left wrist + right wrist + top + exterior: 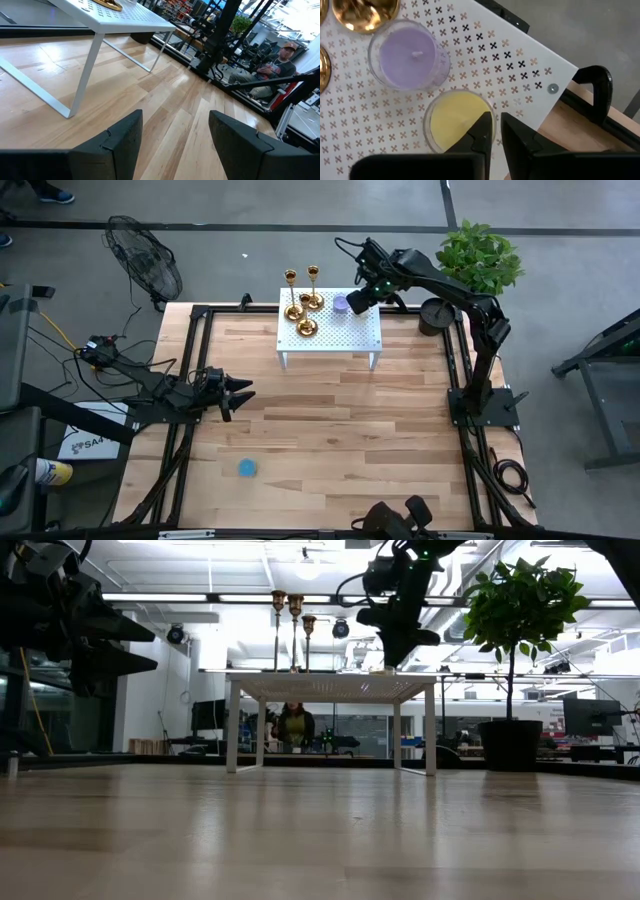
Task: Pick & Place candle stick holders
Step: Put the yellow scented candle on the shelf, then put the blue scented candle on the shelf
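3 shiny gold candle stick holders (304, 302), each with a round flared base, a thin stem and a small top cup, stand close together on the left rear part of a small white perforated metal table (345, 338) that sits at the far side of the wooden tabletop (330, 420). In the low view their stems rise side by side above the white table's top.

Just beside them on the white table sits a purple candle in a clear glass cup (409, 55), and next to that a yellow candle in a clear glass cup (454, 120). The right gripper (497, 131) hangs over the yellow candle at the white table's rear right corner. Its fingers stand nearly together with only a narrow gap, and the rim of the yellow candle's glass lies at that gap; whether they pinch the rim I cannot tell.

The left gripper (238, 395) waits low over the wooden tabletop, well apart from the white table, its fingers partly open and holding nothing. A blue round candle (246, 468) lies on the wood near the front. A green potted plant (480, 255) stands behind the right arm.
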Available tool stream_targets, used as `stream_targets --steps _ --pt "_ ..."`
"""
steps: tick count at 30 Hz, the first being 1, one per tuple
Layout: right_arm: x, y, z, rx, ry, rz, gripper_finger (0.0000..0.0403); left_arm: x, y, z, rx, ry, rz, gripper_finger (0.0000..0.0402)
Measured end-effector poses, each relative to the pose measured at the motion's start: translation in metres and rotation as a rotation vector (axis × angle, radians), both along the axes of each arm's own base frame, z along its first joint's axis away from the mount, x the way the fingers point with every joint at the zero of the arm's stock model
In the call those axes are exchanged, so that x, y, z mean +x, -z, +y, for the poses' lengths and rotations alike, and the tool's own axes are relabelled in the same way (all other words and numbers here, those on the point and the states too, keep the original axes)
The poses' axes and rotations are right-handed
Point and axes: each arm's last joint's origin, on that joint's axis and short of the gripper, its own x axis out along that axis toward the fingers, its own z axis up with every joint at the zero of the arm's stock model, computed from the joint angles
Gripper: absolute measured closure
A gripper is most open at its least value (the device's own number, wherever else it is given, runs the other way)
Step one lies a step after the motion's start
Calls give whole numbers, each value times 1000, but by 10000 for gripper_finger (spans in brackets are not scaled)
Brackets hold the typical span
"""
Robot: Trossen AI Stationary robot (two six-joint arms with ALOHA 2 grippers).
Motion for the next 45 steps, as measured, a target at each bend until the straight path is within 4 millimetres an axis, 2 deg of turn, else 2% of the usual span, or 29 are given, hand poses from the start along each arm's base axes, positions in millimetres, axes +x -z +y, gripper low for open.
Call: stream_targets --steps 6,11,19,26,32,37,45 --pt "1 -1 -2 -23 29 -10 345 0 0 0 0 0 0 176" --pt "-1 -5 -1 -44 57 -13 307 0 0 0 0 0 0 176" --pt "-13 -26 11 -40 28 -73 235 0 0 0 0 0 0 176" --pt "-30 -50 32 -30 5 -98 225 0 0 0 0 0 0 176" --pt "-41 -71 61 -82 -25 -95 228 0 0 0 -2 0 -5 176" --pt "-46 -85 93 -137 -40 -87 227 0 0 0 -1 0 -1 176" --pt "-50 -93 148 -255 -54 42 226 0 0 0 -26 -10 -13 176"
